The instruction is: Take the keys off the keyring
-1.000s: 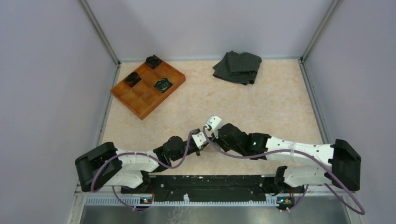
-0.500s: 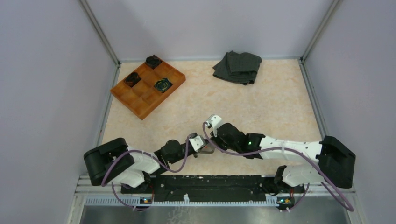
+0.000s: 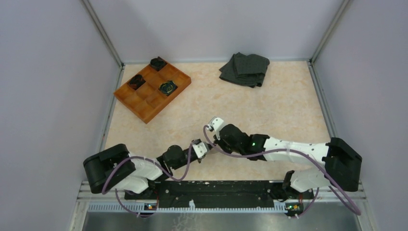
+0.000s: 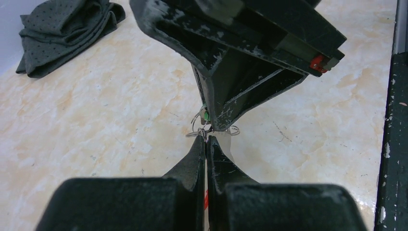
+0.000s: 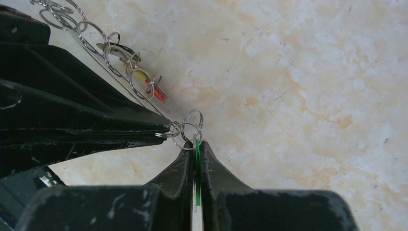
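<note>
keyring (image 5: 189,126): thin linked wire loops; green-edged key (image 5: 197,156) seen edge-on.

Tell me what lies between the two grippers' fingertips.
Small linked wire rings of the keyring span the gap between left gripper and right gripper, which pinches a green-marked key; the right wrist view shows it.

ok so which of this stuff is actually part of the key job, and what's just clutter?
Job:
keyring, pinched by left claw
green-marked key in right claw
red-marked key

Lying about:
orange tray
black round objects in it
dark cloth
</note>
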Tool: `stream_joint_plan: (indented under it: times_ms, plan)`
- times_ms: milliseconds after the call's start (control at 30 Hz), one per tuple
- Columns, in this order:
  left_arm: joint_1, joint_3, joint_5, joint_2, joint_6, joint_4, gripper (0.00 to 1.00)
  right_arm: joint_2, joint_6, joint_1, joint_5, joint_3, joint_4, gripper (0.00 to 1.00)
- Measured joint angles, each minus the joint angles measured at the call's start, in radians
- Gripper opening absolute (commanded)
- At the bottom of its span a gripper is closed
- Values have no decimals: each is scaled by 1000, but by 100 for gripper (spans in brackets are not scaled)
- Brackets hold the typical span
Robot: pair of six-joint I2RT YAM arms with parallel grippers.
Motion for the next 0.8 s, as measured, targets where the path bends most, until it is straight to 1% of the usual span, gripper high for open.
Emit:
stream_joint_plan:
  times_ms: [133, 233, 267, 500, 667, 733, 800]
  plan:
    - [2, -11, 4, -24, 5, 10, 0, -5, -101, 68, 87, 2, 11, 0]
    - [1, -22, 13, -40, 6, 21, 0, -11, -215, 145, 187, -18, 46, 0]
    - [1, -31, 23, -45, 15, 28, 0, -12, -230, 162, 218, -24, 60, 0]
    - [1, -42, 26, -89, 36, 34, 0, -26, -331, 187, 287, -27, 126, 0]
    - [1, -42, 26, -116, 26, 33, 18, -76, -395, 197, 277, -53, 145, 0]
    - [-1, -42, 27, -126, 13, 34, 21, -97, -419, 201, 268, -64, 146, 0]
    - [-3, -42, 25, -129, -1, 38, 26, -114, -434, 204, 253, -70, 141, 0]
